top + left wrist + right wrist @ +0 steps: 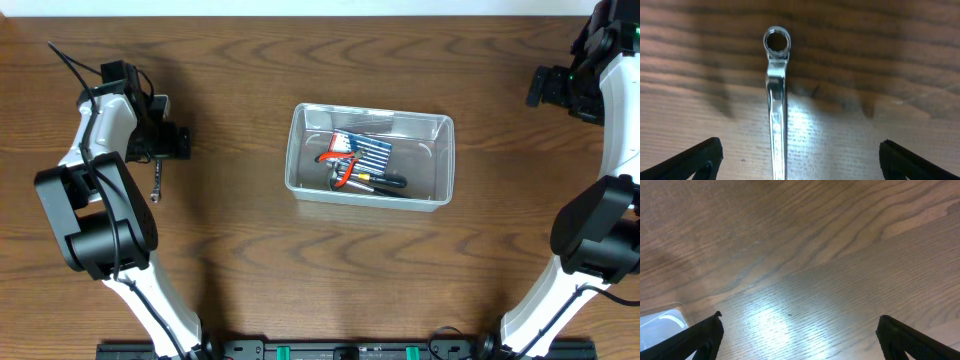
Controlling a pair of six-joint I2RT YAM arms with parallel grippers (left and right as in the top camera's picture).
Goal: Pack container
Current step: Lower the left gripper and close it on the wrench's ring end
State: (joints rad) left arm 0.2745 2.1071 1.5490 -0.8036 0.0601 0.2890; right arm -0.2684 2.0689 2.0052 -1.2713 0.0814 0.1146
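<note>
The clear plastic container [369,153] stands mid-table and holds orange-handled pliers [340,165], a blue card pack [366,152] and a black-handled tool [385,183]. A shiny metal wrench [157,180] lies on the wood at the left, also in the left wrist view [776,100], its ring end pointing away. My left gripper [800,162] is open, its fingers on either side of the wrench shaft, not touching it. My right gripper [799,337] is open and empty over bare wood at the far right [548,86]. A corner of the container [660,322] shows in the right wrist view.
The table [320,270] is dark wood. A black rail [340,350] runs along the front edge. A black cable [72,62] trails behind the left arm.
</note>
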